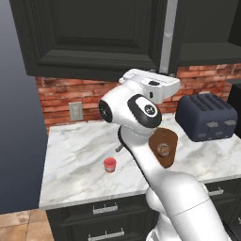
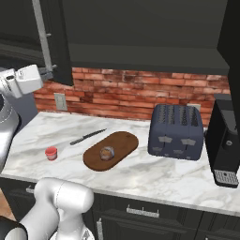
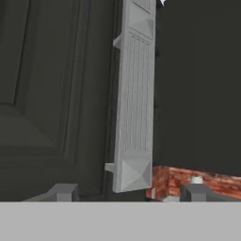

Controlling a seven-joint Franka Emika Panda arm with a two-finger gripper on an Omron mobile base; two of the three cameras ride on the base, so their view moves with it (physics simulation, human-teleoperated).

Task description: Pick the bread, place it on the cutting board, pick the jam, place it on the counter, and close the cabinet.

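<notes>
bread (image 2: 108,152) sits on cutting board (image 2: 111,150); no writing legible anywhere.

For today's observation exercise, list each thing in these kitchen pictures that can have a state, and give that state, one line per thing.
bread: resting on the cutting board.
jam: upright on the counter, lid on.
cabinet: door ajar, not fully shut.
pincer: open, fingertips either side of the cabinet handle, holding nothing.
knife: lying flat on the counter.
toaster: slots empty.

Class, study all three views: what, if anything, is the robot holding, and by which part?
Nothing is held. The gripper is open with its jaws apart before the cabinet door's silver handle, not closed on it.
</notes>
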